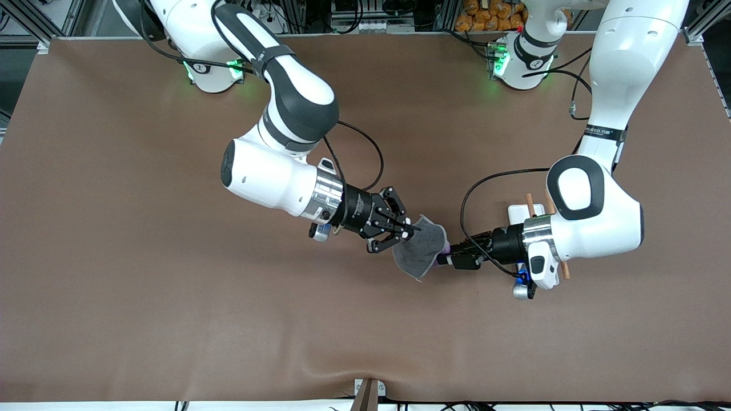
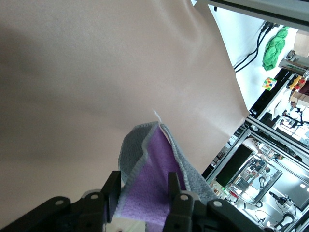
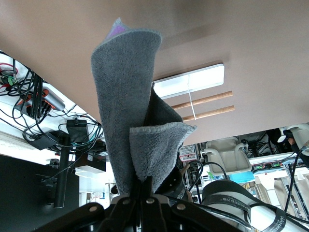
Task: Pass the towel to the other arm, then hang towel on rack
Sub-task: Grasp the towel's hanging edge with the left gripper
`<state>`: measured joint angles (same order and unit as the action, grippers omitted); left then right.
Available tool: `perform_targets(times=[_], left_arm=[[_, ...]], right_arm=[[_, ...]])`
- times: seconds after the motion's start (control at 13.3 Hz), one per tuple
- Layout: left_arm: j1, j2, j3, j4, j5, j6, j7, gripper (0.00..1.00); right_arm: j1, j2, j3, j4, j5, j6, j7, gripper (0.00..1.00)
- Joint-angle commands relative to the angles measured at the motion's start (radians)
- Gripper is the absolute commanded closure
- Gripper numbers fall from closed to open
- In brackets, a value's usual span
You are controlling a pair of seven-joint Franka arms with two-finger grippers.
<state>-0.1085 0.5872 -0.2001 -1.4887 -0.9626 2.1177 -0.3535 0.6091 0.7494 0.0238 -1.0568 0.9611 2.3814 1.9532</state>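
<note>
The towel (image 1: pixel 421 251), dark grey with a purple second side, hangs in the air between the two grippers over the middle of the table. My right gripper (image 1: pixel 410 231) is shut on one grey edge of it; in the right wrist view the towel (image 3: pixel 130 111) rises from the closed fingertips (image 3: pixel 143 186). My left gripper (image 1: pixel 442 255) is at the towel's other end, its fingers apart with the purple side (image 2: pixel 154 179) between them (image 2: pixel 142 193). The rack (image 1: pixel 522 214), a white base with wooden rods, lies under the left arm's wrist, mostly hidden; it also shows in the right wrist view (image 3: pixel 193 82).
The brown table cover (image 1: pixel 171 297) has a raised crease near the front edge (image 1: pixel 365 377). The left arm's cable (image 1: pixel 474 194) loops over the table beside the rack.
</note>
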Motion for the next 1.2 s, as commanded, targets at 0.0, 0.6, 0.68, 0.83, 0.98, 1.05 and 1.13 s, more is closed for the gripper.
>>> perform_targets(times=[0.0,0.6,0.68,0.83,0.98,1.05,1.13], left_arm=[[-0.005,0.008,0.002,0.019,-0.022,-0.004,-0.004,0.65],[0.000,-0.001,0.004,0.019,-0.010,-0.005,0.005,1.00],[0.004,-0.004,0.005,0.019,-0.008,-0.007,0.005,1.00],[0.013,-0.023,0.005,0.019,0.034,-0.015,0.005,1.00],[0.020,-0.046,0.010,0.019,0.122,-0.050,0.004,1.00],[0.030,-0.061,0.011,0.019,0.158,-0.068,0.004,1.00],[0.036,-0.067,0.011,0.019,0.189,-0.088,0.004,1.00]], right_arm=[[0.001,-0.012,-0.005,0.000,0.015,-0.007,0.007,1.00],[-0.005,-0.013,-0.005,0.000,0.013,-0.010,0.006,1.00],[-0.005,-0.013,-0.005,0.000,0.013,-0.011,0.006,1.00],[-0.006,-0.013,-0.005,0.000,0.013,-0.011,0.006,1.00],[-0.008,-0.013,-0.007,0.000,0.013,-0.011,0.006,0.86],[-0.012,-0.015,-0.005,-0.002,0.013,-0.014,0.007,0.24],[-0.012,-0.016,-0.010,-0.002,0.010,-0.034,0.009,0.00]])
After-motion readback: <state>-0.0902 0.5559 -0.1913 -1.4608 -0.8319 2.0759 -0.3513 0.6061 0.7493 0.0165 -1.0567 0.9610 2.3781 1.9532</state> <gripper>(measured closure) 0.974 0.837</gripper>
